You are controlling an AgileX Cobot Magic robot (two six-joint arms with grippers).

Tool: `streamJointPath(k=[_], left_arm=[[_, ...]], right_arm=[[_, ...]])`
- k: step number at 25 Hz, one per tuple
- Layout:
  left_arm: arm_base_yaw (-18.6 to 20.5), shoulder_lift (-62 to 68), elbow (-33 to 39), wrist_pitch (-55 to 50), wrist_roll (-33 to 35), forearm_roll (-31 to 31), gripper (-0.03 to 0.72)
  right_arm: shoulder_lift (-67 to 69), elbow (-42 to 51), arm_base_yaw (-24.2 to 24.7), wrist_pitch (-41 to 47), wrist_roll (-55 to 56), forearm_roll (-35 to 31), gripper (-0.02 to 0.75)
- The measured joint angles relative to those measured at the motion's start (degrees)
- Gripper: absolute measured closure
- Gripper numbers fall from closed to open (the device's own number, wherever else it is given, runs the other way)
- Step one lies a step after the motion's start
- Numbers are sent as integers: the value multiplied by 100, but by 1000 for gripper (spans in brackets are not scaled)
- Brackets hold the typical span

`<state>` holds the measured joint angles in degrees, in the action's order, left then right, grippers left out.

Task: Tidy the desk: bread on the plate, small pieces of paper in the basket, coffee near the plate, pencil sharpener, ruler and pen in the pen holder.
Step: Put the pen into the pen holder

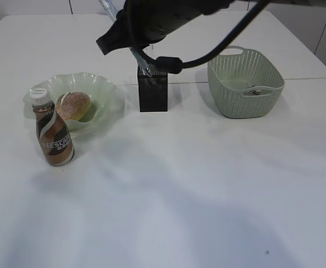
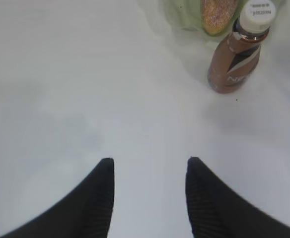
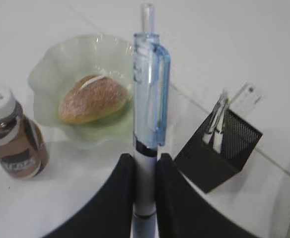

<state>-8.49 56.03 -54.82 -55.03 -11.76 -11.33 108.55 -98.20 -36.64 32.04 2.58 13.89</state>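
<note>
My right gripper (image 3: 145,161) is shut on a pale blue pen (image 3: 150,99), held upright above the table. In the exterior view the pen (image 1: 139,58) hangs just over the black mesh pen holder (image 1: 153,92). The holder (image 3: 219,153) contains another pen (image 3: 217,119) and a clear ruler (image 3: 247,96). The bread (image 1: 73,105) lies on the green plate (image 1: 104,89), and the coffee bottle (image 1: 54,134) stands right in front of it. Small paper pieces (image 1: 256,92) lie in the green basket (image 1: 245,103). My left gripper (image 2: 150,161) is open over bare table. The pencil sharpener is out of view.
The right arm and its black cable (image 1: 219,47) cross the top of the exterior view, between holder and basket. The white table (image 1: 180,195) stretches toward the front. A seam between two tabletops (image 1: 308,79) runs behind the basket.
</note>
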Motion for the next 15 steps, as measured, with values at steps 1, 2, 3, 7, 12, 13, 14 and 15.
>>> streamJointPath(k=[1, 2, 3, 7, 12, 13, 14, 15], left_arm=[[0, 0, 0, 64, 0, 0, 358], [0, 0, 0, 93, 0, 0, 358], [0, 0, 0, 125, 0, 0, 358], [0, 0, 0, 198, 0, 0, 358], [0, 0, 0, 355, 0, 12, 358], [0, 0, 0, 381, 0, 22, 358], [0, 0, 0, 394, 0, 20, 358], [0, 0, 0, 420, 0, 20, 358]], right_arm=[[-84, 404, 72, -789, 0, 46, 638], [-176, 622, 225, -1177, 0, 67, 638], [-177, 775, 320, -1601, 0, 90, 638], [-52, 1080, 649, -2684, 0, 28, 638], [313, 1104, 960, -3740, 5, -43, 638], [313, 1104, 960, -3740, 5, -43, 638], [436, 1104, 1044, -4050, 5, -127, 638], [436, 1104, 1044, -4050, 5, -127, 638]])
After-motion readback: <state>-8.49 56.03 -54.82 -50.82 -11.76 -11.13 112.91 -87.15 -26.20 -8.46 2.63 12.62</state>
